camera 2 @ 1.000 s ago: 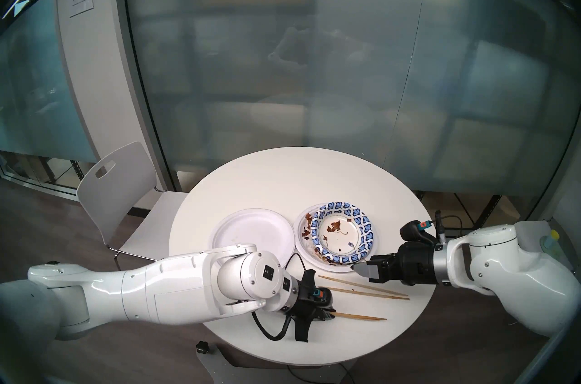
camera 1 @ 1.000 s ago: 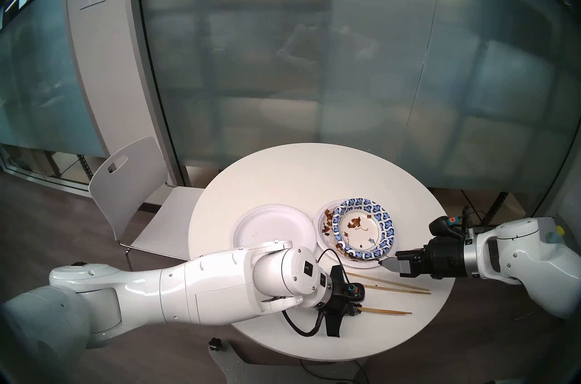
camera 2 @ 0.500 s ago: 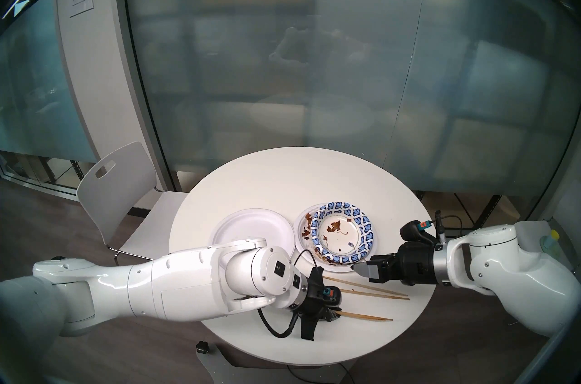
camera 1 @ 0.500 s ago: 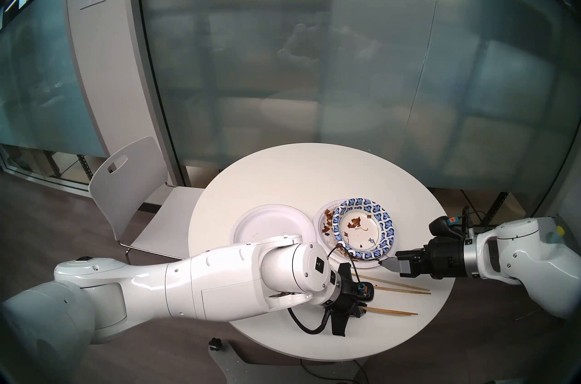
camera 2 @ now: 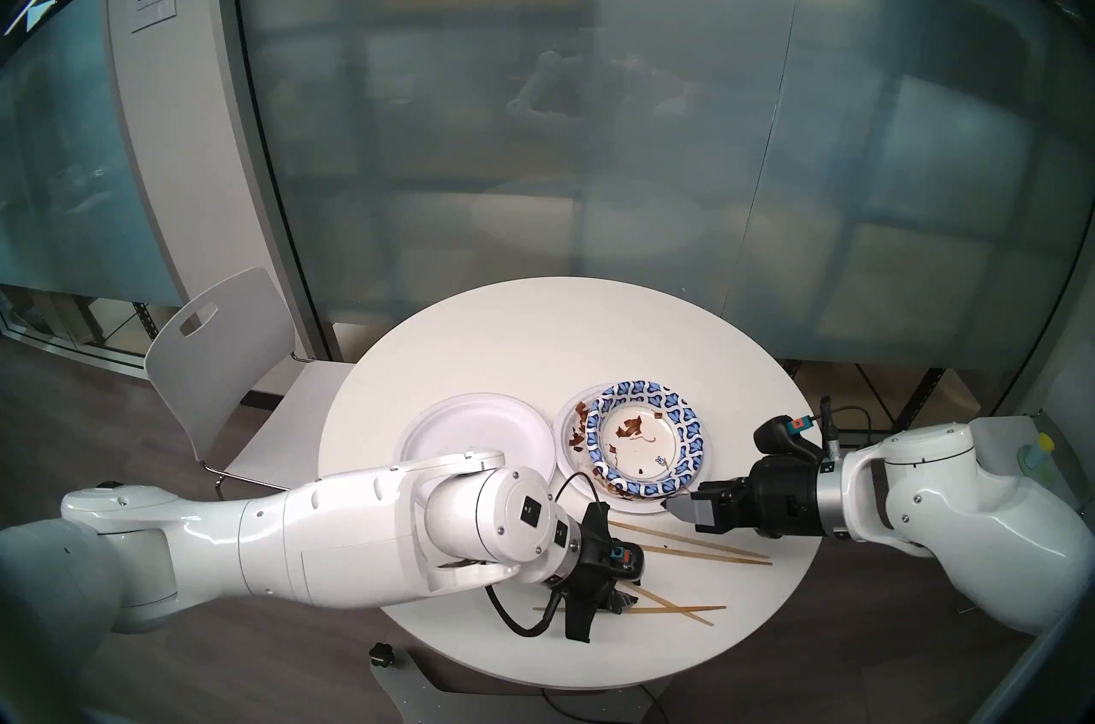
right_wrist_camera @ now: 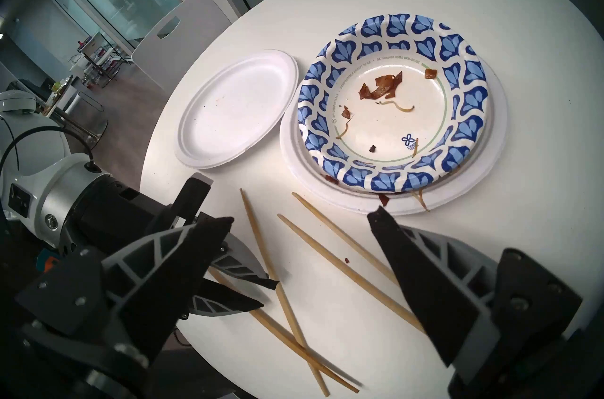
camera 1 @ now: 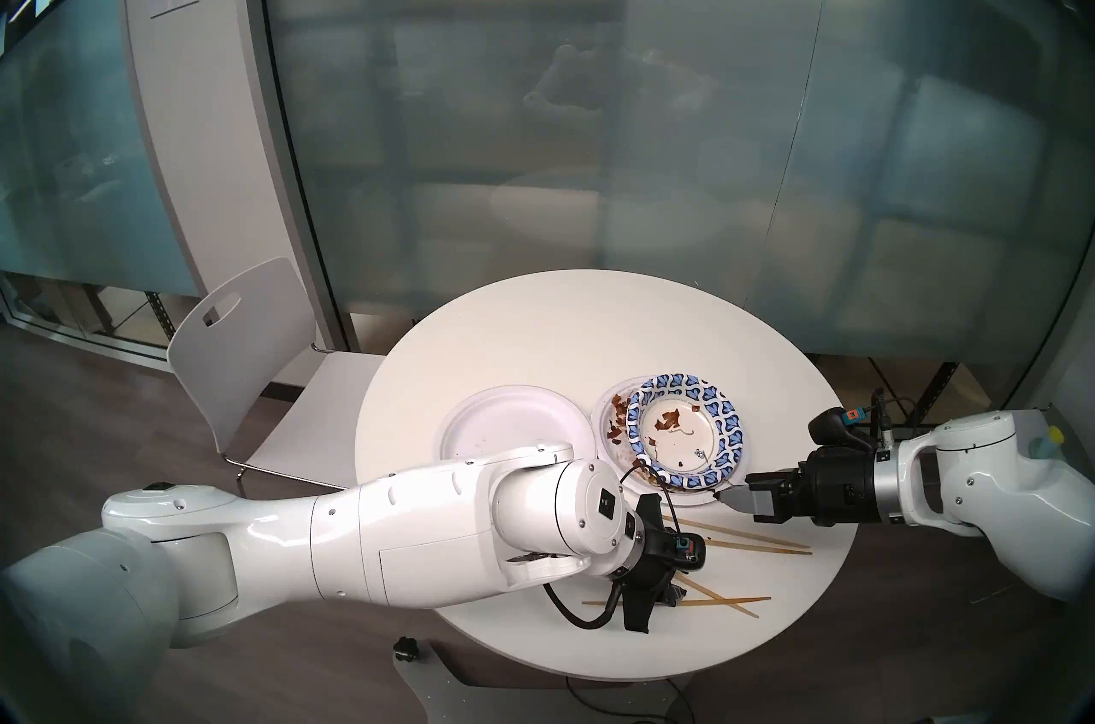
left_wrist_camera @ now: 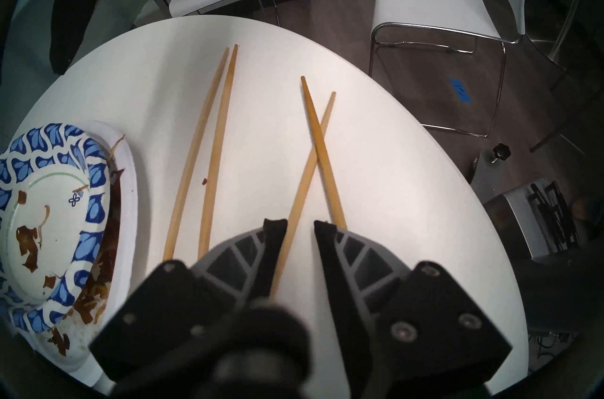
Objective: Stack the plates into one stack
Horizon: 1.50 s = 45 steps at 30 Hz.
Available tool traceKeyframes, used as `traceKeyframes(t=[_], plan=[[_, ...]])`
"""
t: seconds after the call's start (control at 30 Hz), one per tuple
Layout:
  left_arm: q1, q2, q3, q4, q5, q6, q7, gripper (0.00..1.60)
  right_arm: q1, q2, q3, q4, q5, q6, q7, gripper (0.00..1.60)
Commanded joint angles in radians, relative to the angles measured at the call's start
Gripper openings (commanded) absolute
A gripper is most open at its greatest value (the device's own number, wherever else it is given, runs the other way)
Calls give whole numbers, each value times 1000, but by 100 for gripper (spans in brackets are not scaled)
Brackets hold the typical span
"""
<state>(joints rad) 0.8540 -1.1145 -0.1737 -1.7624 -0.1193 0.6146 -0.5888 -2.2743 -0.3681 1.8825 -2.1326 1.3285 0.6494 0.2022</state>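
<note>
A blue-patterned plate [camera 1: 681, 438] with brown food scraps sits nested on a wider plain white plate [camera 1: 603, 423] at the table's right middle; both show in the right wrist view [right_wrist_camera: 385, 107], [right_wrist_camera: 487, 173]. I can tell only one blue rim apart. A second plain white plate [camera 1: 503, 426] lies alone just left of them, partly hidden by my left arm. My left gripper [left_wrist_camera: 299, 223] is open and low over the front of the table. My right gripper [right_wrist_camera: 300, 218] is open and empty, its fingers just off the stack's front right rim.
Two chopsticks [left_wrist_camera: 313, 156] lie crossed under my left gripper near the table's front edge. Two more chopsticks [left_wrist_camera: 209, 160] lie side by side between the grippers and the stack. The round white table [camera 1: 563, 325] has a white chair [camera 1: 249, 349] at its left.
My left arm stayed nearly in place with a pair of chopsticks, then the gripper opened; the chopsticks now lie crossed on the table. The right arm and the plates have not moved.
</note>
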Motion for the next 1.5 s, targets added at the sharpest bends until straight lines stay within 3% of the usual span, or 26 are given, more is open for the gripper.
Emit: traceKeyframes(t=[0.0,0.53,0.6,0.73,0.77,0.97,1.03,1.27,1.47], plan=[[-7,-15,-22,-17,-15,-3,0,105,6,1,9,-9,-1,-1,-2,160],[-11,59,-157,-164,-158,96,-51,119,7,1,8,-9,0,-2,-1,160],[8,74,-224,-188,-241,156,-64,122,7,2,7,-8,0,-2,0,160],[27,101,-293,-203,-326,211,-73,133,7,2,7,-8,0,-2,0,160],[19,112,-296,-206,-350,222,-68,145,7,2,7,-8,0,-2,0,160],[73,179,-428,-207,-541,328,-62,156,8,6,5,-5,-1,0,1,160],[74,191,-435,-211,-566,336,-64,157,9,12,4,-3,-2,4,3,160],[172,251,-564,-247,-745,345,-56,160,20,57,-17,21,-31,17,-28,160],[274,266,-659,-249,-881,345,18,160,40,62,-29,67,-47,11,-52,160]])
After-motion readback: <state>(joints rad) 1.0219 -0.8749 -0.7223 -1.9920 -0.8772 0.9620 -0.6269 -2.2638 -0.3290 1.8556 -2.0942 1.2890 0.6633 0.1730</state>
